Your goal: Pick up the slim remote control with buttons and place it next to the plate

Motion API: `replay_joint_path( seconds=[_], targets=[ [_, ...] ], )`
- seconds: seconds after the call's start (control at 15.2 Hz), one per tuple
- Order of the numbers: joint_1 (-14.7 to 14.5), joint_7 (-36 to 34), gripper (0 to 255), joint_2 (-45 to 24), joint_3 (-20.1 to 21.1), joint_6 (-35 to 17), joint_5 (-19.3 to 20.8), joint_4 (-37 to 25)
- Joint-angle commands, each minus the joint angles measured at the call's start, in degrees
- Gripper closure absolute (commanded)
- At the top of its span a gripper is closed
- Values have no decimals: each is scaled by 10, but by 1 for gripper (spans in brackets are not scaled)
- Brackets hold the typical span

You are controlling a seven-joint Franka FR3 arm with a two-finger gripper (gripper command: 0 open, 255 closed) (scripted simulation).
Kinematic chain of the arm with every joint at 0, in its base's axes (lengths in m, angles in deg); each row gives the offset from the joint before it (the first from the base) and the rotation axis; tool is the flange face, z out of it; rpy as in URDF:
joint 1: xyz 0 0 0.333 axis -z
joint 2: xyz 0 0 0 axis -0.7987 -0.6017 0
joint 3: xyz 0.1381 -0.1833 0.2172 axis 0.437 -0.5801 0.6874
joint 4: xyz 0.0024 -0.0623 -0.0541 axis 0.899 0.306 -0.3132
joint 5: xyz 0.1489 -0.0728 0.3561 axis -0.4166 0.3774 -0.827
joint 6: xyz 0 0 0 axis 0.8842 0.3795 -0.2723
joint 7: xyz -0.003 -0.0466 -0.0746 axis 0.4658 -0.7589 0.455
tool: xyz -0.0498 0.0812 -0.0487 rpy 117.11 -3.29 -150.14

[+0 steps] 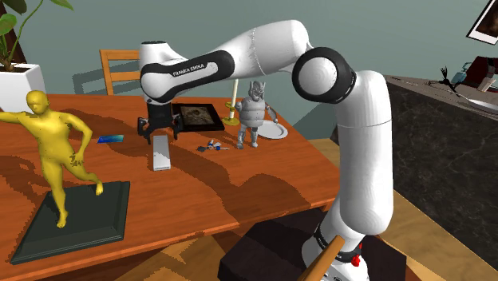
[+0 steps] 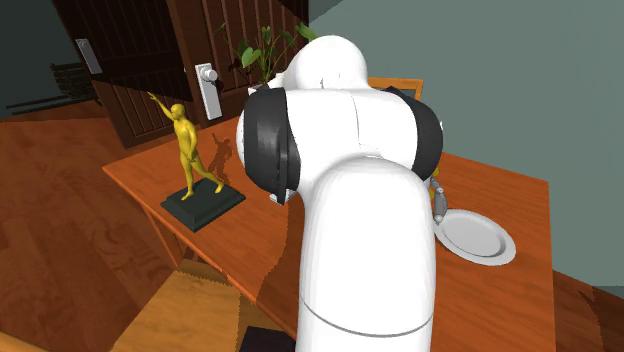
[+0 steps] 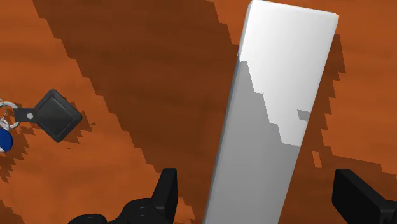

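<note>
- The remote (image 1: 162,152) is drawn as a plain white, slim slab. It lies flat on the wooden surface (image 1: 239,191), its long side running away from the surface's near edge in the shoulder view.
- The pincer (image 1: 160,132) hangs just above the remote's far end, pointing down at it.
- In the wrist view the pincer (image 3: 261,197) is spread. One black finger (image 3: 167,191) stands on each side of the remote (image 3: 273,114), with bare wood visible between each finger and the slab, so nothing is pinched.
- Part of the remote is in the arm's shadow and looks grey, while its far part is bright white.
- The plate (image 1: 274,130) sits well apart from the remote, toward the shoulder view's right and a little farther back.
- A grey armoured figurine (image 1: 253,112) stands upright just beside the plate, on the side toward the remote.
- A small bunch of keys (image 1: 211,146) lies on the surface between the remote and the figurine. Its black, diamond-shaped fob (image 3: 57,116) shows beside the remote in the wrist view.
- A dark picture frame (image 1: 199,117) lies behind the keys, near the pincer.
- A small blue item (image 1: 112,139) lies on the remote's other side.
- A yellow human statue (image 1: 56,144) stands on a dark square base (image 1: 76,223) near the surface's front corner at the shoulder view's left.
- In the second exterior view the white arm is closest to the camera, with the plate (image 2: 478,237) at its right and the yellow statue (image 2: 185,145) at its left.
</note>
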Motion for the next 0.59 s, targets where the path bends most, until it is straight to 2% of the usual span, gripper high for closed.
replay_joint_path(
  seconds=[0.0, 0.53],
  targets=[
    [-5, -6, 0, -25, -2, -2, 4, -24],
    [-6, -10, 0, -44, -6, -42, 10, -3]
  ],
)
